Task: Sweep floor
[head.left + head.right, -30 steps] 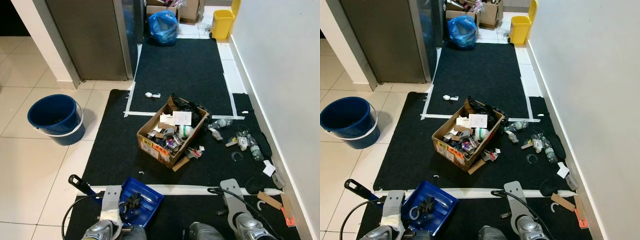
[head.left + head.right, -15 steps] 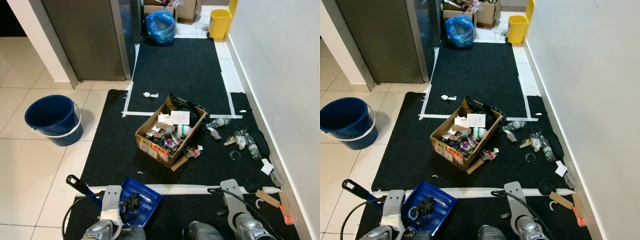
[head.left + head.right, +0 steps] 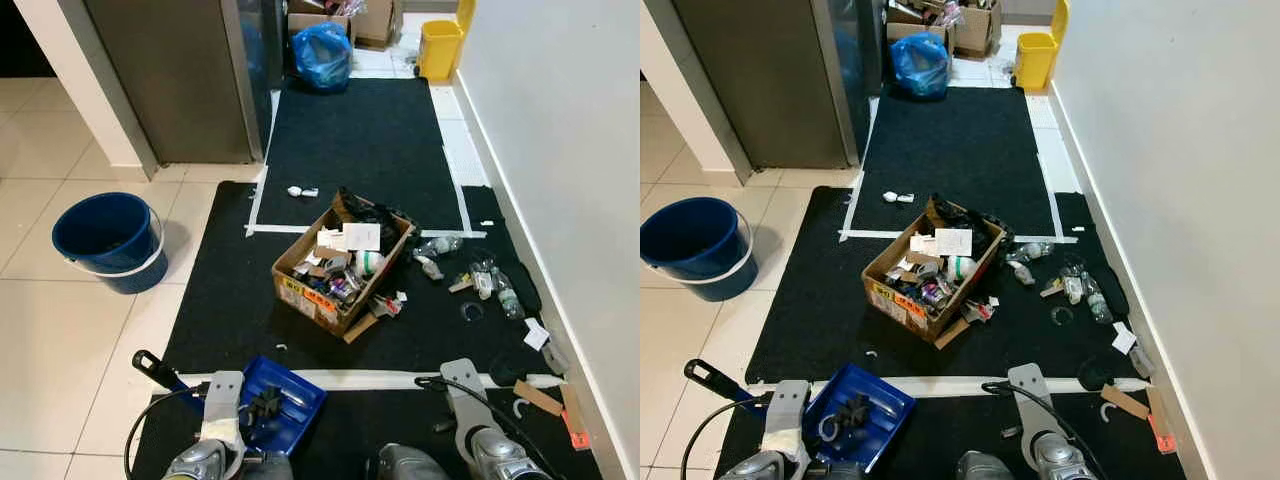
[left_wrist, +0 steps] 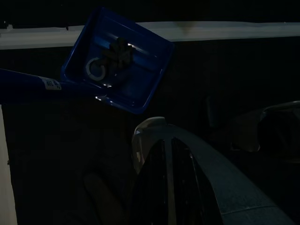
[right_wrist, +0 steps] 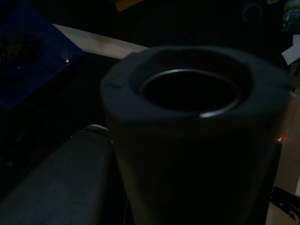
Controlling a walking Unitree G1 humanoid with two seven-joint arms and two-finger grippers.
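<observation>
Blue plastic dustpan (image 3: 285, 398) lies at your feet on the black mat (image 3: 220, 300), on the near side of the cardboard box (image 3: 340, 266) that sits mid-mat, and straddling the white tape line (image 3: 400, 380) between you and the box. It already holds some dark debris and a small ring. Its black-tipped handle (image 3: 150, 364) points away from the box toward the pale tiles.

Over the last second almost nothing has changed: the whole picture shifted slightly, which reads as your head camera moving, while box, dustpan and litter kept their places. I judge the sweeping to be paused, not advancing.

Much litter (image 3: 480, 280) remains beyond the box toward the white wall: crushed bottles, paper scraps, cardboard bits. One small white scrap (image 3: 303, 190) lies past the box, toward the far mat. A blue bucket (image 3: 108, 238) stands on the tiles, well apart from the box.

Both arms hang low beside you, nearer than the box; I cannot tell how either gripper's fingers are set. The wrist views are very dark; the left one shows the dustpan.
</observation>
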